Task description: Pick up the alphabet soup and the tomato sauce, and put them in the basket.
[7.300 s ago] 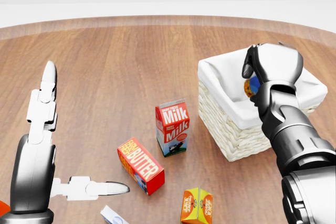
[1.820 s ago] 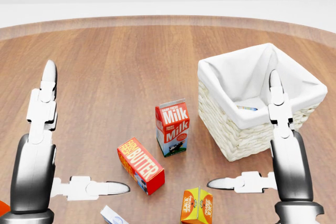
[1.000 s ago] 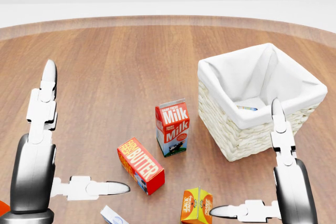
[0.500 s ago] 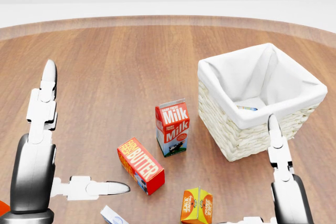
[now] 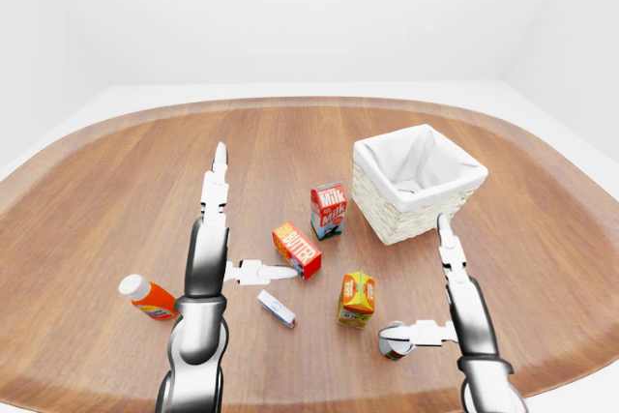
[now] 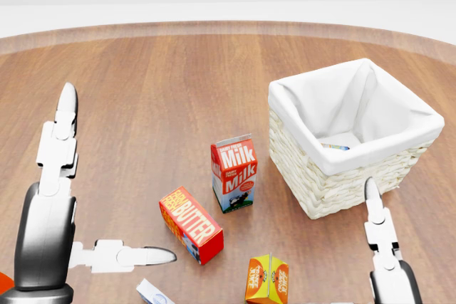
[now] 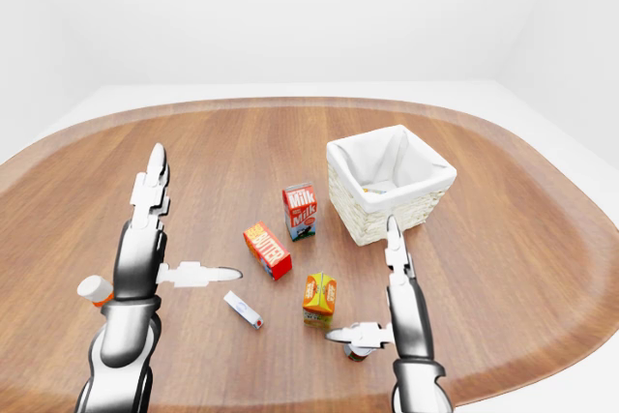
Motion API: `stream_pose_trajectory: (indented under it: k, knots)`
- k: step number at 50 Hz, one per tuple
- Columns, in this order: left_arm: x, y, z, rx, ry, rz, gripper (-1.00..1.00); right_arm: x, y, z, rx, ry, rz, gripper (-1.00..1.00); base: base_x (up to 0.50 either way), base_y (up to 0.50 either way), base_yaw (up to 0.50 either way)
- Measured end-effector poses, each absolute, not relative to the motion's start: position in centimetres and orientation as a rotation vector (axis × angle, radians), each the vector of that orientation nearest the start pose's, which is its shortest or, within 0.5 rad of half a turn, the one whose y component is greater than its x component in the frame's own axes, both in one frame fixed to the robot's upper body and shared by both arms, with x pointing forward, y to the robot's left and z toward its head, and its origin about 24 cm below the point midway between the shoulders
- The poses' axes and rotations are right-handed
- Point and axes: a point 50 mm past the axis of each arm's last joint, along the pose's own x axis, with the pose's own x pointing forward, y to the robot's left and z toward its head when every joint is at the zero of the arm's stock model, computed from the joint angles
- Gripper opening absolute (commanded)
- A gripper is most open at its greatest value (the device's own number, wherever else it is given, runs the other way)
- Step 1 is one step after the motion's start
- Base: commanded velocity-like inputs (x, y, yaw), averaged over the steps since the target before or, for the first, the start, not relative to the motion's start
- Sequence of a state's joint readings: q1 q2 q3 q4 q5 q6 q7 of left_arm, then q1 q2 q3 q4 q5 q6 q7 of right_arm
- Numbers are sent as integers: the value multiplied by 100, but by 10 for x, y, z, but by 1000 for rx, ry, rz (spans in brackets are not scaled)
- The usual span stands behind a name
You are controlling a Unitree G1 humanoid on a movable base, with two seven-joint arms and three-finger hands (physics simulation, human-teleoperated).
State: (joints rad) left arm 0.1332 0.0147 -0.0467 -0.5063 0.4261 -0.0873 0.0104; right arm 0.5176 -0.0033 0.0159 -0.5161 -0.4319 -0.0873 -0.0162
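Note:
A sliver of a can (image 6: 335,147), which I take for the alphabet soup, lies on the white liner inside the wicker basket (image 6: 320,186) at the right of the head view. A dark red can with a grey lid, seemingly the tomato sauce (image 5: 394,340), stands low in the left-eye view. My right hand (image 5: 424,302) is open beside it, fingers pointing up toward the basket and the thumb tip reaching over the can's top. My left hand (image 5: 253,215) is open over bare wood at the left, holding nothing.
A milk carton (image 6: 234,172), a red butter box (image 6: 190,223) and an orange juice carton (image 6: 267,280) lie between the hands. A small white box (image 5: 277,309) and an orange bottle (image 5: 147,297) lie at the lower left. The round wooden table (image 5: 97,191) ends near the top.
The right hand, earlier shut on a can over the basket, has opened and drawn back toward the head view's bottom edge. A can now lies in the basket. The left hand has not moved.

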Motion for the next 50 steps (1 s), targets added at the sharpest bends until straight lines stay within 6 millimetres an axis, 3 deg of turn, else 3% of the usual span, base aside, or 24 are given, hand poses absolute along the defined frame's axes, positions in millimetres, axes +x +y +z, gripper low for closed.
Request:
stream_pose_trajectory:
  k: [18, 50]
  knots:
    - [212, 144, 135, 431, -463, 60, 100, 143, -170, 67, -460, -40, -113, 100, 0, 0, 0]
    - [212, 144, 135, 429, -465, 61, 100, 134, -171, 43, -487, 67, -115, 100, 0, 0, 0]
